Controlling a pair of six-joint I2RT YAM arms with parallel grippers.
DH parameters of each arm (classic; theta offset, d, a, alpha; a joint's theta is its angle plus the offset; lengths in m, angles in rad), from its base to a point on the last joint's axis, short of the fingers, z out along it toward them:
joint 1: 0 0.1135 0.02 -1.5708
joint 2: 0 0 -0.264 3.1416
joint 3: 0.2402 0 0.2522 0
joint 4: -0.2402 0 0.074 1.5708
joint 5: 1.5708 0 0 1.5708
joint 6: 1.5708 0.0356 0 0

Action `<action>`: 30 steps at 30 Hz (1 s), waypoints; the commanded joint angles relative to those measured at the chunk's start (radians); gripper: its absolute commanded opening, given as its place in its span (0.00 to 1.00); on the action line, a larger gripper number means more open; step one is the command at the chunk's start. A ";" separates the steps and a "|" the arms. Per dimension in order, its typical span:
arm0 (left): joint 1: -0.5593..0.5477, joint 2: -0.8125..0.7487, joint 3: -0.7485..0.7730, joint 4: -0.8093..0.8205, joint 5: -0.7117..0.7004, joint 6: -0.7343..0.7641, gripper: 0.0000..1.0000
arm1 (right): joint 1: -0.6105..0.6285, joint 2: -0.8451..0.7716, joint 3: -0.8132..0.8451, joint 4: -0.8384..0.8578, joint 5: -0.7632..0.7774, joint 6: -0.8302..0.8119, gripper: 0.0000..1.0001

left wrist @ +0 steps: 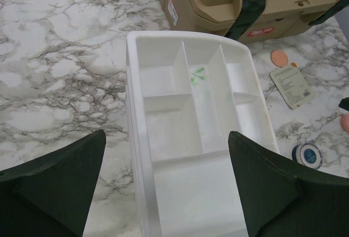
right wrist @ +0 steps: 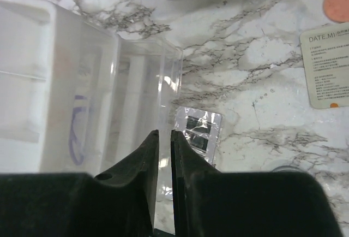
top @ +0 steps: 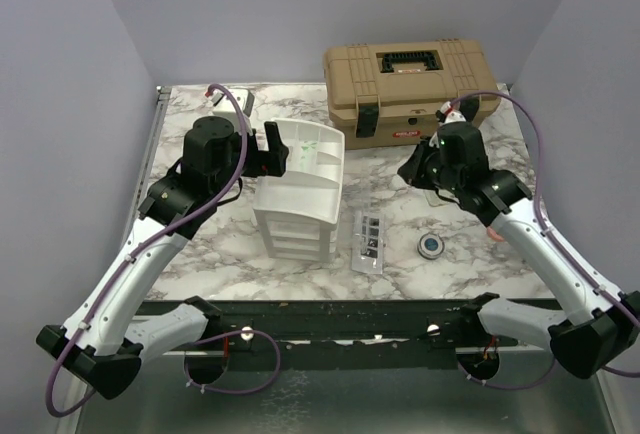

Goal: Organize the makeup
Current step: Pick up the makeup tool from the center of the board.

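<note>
Hovering wide apart above the white plastic drawer unit (left wrist: 130,95), the left gripper (left wrist: 167,136) is probably waiting to steady it. The right gripper (right wrist: 163,134) is nearly together and gripping nothing, while the clear rectangular palette (top: 368,239) and round blue-centred compact (top: 431,245) are lying unsorted on the marble table (top: 480,264) beside the unit.

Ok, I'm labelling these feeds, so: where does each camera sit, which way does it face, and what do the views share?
Top external: above and behind the bases, looking down at the table, left arm, right arm, white drawer unit and tan toolbox.
Left wrist: on the left arm, looking down into the unit's top tray, framed by the open left gripper.
Right wrist: on the right arm, facing the unit's side and the clear palette past the nearly closed right gripper.
Shared: all three show the drawer unit.
</note>
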 commanded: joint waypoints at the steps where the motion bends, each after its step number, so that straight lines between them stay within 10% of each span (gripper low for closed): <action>1: 0.002 -0.010 0.010 -0.021 -0.034 -0.013 0.95 | 0.004 0.117 -0.010 -0.120 0.029 0.040 0.25; 8: 0.002 -0.078 0.024 -0.022 0.025 -0.011 0.95 | 0.005 0.105 -0.355 0.130 -0.280 0.179 0.40; 18: 0.002 -0.202 0.026 -0.024 0.646 -0.065 0.93 | 0.010 0.096 -0.585 0.359 -0.414 0.286 0.45; 30: 0.002 -0.278 -0.096 -0.035 0.721 -0.146 0.89 | 0.055 0.186 -0.690 0.452 -0.359 0.341 0.44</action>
